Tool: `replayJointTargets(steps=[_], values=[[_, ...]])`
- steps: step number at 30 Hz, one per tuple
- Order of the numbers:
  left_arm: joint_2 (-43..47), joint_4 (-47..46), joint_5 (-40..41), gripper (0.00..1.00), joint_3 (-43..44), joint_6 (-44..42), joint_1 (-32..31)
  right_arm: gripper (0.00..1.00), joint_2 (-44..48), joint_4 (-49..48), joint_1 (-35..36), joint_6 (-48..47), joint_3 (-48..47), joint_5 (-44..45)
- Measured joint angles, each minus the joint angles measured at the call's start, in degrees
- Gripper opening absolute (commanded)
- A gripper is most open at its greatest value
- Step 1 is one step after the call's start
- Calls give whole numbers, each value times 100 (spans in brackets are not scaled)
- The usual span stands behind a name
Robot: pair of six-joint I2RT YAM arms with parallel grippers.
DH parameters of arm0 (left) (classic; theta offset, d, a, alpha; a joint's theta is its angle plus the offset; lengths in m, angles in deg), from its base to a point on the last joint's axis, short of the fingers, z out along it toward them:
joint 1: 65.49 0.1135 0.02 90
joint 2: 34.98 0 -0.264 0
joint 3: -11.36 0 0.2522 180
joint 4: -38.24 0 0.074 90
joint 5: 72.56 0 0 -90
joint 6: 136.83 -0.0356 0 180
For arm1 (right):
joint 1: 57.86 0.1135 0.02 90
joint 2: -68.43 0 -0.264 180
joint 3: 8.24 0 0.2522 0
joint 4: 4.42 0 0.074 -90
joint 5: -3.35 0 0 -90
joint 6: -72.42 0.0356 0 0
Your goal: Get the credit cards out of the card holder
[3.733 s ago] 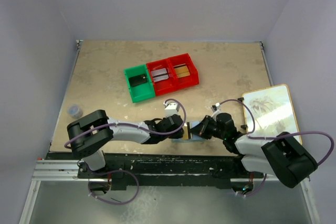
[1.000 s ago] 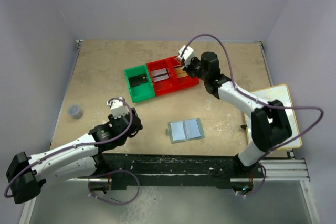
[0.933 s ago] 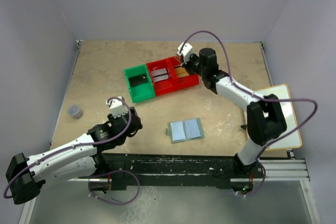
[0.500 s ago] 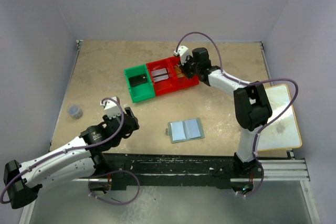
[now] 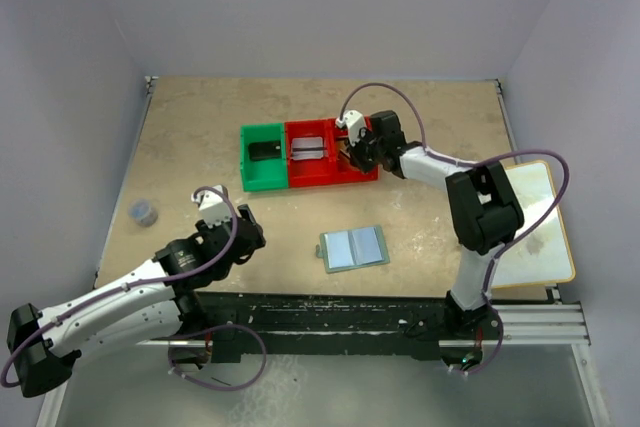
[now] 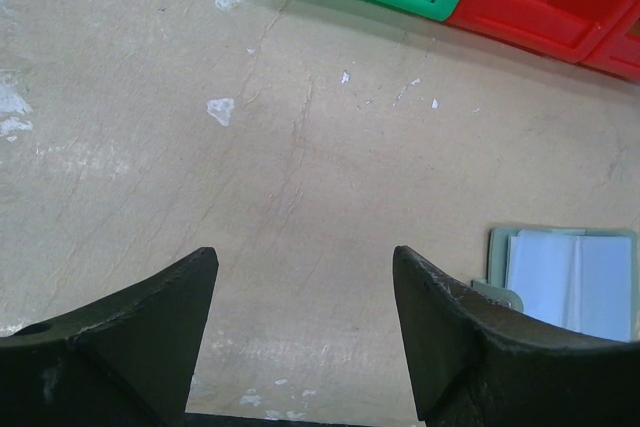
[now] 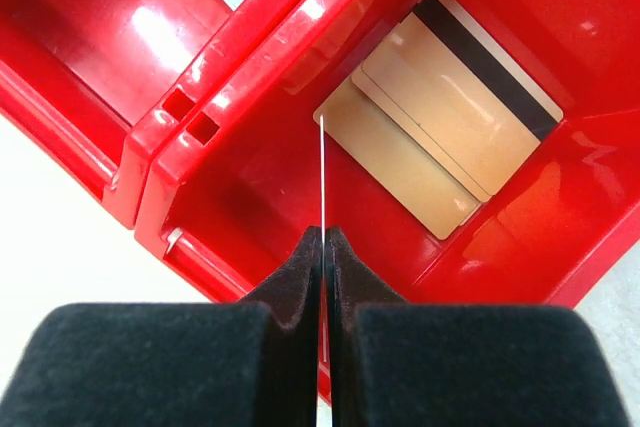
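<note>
Top external view shows us the surface (image 5: 200, 137), with the green bin (image 5: 262, 179) and red bins (image 5: 305, 177) side by side at the far middle. The card holder (image 5: 353, 247) lies open and flat near the front edge, well apart from both arms. Our left gripper (image 5: 238, 230) hangs over bare surface to the holder's left, jaws spread wide and empty. Our right gripper (image 5: 358, 147) is over the right-hand red bin, pinched tight on a card (image 7: 322, 172) that we see edge-on above the gold cards (image 7: 440, 137) lying there. We judge this to be the drop. We should lower the card inside the walls, tilt it flat over the stack, then part the jaws so it neither catches the rim nor bounces out.
</note>
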State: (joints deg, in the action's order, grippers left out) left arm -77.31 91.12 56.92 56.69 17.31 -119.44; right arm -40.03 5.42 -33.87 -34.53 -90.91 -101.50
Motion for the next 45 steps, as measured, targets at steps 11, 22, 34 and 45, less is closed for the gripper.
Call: replayJointTargets(steps=[11, 22, 34, 45], values=[[-131, -57, -9, 70, -125, 35, 0, 0, 1182, -356, 0, 527, 1038, -258], [-457, -313, -96, 71, -142, -17, 0, 0, 870, -557, 0, -417, 466, 116], [-518, -363, -177, 72, -142, -127, 0, 3, 175, -623, 22, -2253, 28, 560], [-525, -304, -151, 72, -76, -223, 0, 7, -295, -940, 59, -3045, -83, 940]])
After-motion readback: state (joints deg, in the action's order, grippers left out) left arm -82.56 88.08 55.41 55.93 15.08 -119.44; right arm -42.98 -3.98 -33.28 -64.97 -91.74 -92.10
